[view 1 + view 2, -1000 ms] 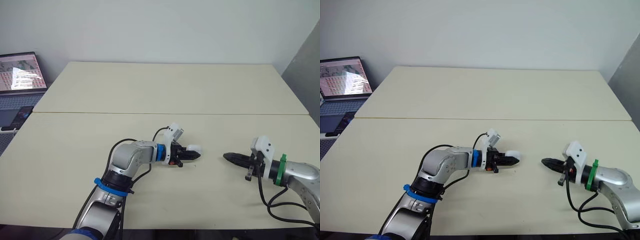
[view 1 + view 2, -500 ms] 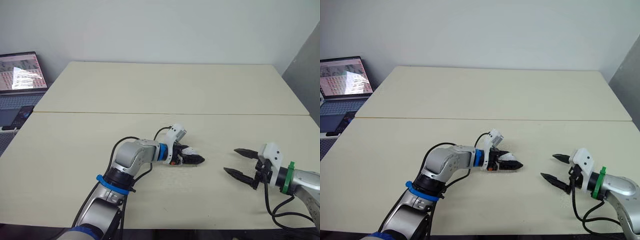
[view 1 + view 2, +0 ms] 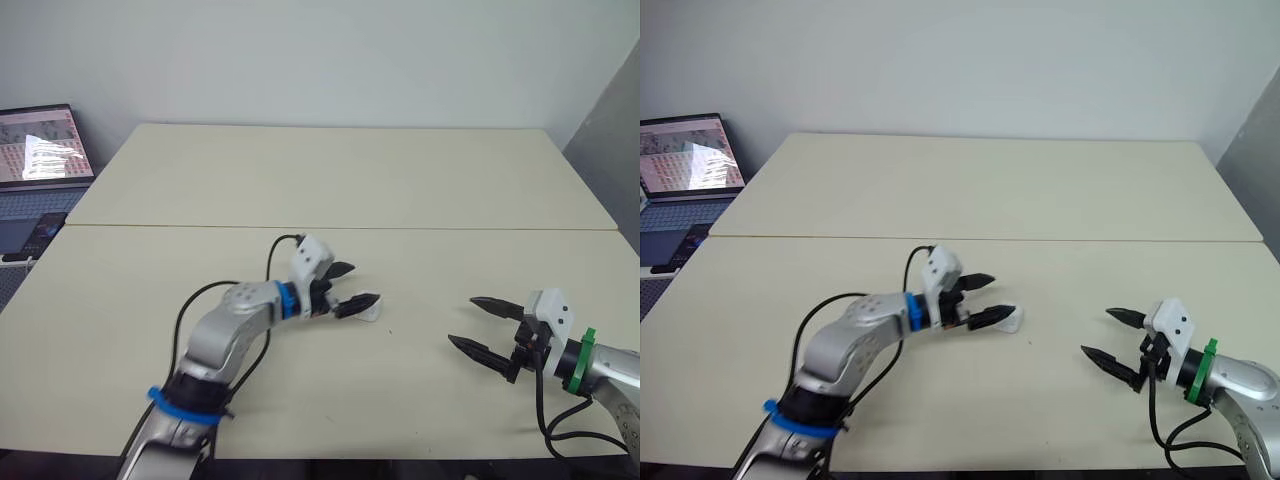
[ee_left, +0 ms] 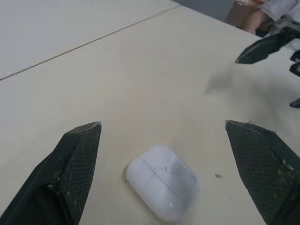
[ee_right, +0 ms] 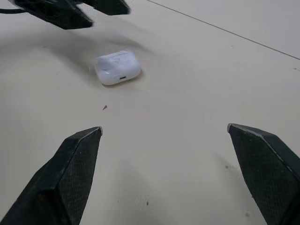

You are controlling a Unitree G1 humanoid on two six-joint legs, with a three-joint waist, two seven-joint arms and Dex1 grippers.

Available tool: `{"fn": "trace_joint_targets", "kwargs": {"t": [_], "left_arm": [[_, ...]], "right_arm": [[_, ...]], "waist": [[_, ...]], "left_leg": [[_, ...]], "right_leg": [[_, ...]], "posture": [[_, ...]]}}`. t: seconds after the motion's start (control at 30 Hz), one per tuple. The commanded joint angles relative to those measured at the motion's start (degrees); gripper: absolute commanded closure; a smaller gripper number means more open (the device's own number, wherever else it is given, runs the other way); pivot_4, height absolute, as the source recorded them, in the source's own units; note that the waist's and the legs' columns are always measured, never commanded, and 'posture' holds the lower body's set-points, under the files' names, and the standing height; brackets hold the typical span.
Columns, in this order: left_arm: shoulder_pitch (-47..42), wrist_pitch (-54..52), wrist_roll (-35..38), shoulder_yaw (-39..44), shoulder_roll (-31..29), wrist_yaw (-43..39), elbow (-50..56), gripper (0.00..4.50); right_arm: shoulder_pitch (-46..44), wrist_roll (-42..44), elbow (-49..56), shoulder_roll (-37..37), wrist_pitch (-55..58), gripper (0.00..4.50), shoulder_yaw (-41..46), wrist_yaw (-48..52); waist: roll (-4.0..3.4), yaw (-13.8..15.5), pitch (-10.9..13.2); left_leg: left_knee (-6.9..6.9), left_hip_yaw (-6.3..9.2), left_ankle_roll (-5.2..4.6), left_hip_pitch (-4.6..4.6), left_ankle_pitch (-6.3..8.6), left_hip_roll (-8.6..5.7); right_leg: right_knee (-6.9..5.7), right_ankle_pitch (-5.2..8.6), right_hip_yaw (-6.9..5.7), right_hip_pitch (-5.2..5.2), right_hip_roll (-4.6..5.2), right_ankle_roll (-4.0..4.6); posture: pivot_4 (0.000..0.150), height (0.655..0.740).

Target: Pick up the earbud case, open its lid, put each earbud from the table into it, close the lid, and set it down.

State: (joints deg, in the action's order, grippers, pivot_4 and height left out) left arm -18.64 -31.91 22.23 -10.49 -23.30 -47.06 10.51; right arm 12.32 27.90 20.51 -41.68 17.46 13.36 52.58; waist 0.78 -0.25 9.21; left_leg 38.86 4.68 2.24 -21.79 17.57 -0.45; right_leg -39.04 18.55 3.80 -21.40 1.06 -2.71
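Left wrist view puts the earbud case (image 4: pixel 161 187) between the two black fingers of my left gripper (image 4: pixel 162 125), which are spread wide. The case touches neither finger. It is a small white case lying on the pale worktop (image 3: pixel 150 300) with its lid shut; the line where the lid meets the body runs across its top.

From my head camera the case sits about midway between the worktop's front edge and the seam (image 3: pixel 480 228) that crosses the worktop from left to right, and near the middle between the left and right edges. My left gripper reaches in from the left. One finger is raised on the far side of the case, and the tip of the other is low, just beside the case.

My right gripper (image 3: pixel 462 320) is well apart from the case, toward the worktop's front right corner. Its fingers are also spread and hold nothing, with the tips pointing toward the case. In the right wrist view the case's small port faces this gripper.

An open laptop (image 3: pixel 40 145) with a lit screen stands beyond the worktop's left edge.
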Motion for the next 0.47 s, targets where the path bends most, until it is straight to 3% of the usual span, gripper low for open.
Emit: {"fn": "trace_joint_targets", "kwargs": {"t": [0.03, 0.3, 0.47], "left_arm": [[6.8, 7.0, -0.4, 2.2, -4.8, -4.3, 6.0, 0.05], [20.9, 13.4, 1.0, 7.4, -10.1, -6.4, 10.2, 0.05], [23.4, 16.0, -1.7, 8.8, -11.4, -4.9, 6.7, 0.05]], "right_arm": [[1.2, -0.5, -0.1, 0.9, -5.9, 0.00, 2.1, 1.9], [4.7, -0.9, -4.4, 2.0, -10.8, 0.00, 3.4, 3.6], [5.5, 0.6, -6.4, 3.3, -10.7, 0.00, 4.3, 2.8]], "waist": [[-0.01, -0.1, 0.0], [-0.02, 0.2, 0.0], [-0.06, 0.2, 0.0]], "left_leg": [[0.01, 0.00, -0.06, 0.00, 0.03, 0.00], [0.02, -0.01, -0.19, 0.04, 0.11, -0.02], [-0.02, 0.00, -0.20, 0.09, 0.11, 0.00]], "right_leg": [[0.00, 0.00, 0.00, 0.00, 0.00, 0.00], [0.02, 0.00, 0.00, 0.08, 0.06, 0.00], [0.00, 0.00, -0.02, 0.08, 0.04, 0.01]], "posture": [[0.150, 0.7400], [0.150, 0.7400], [0.150, 0.7400]]}}
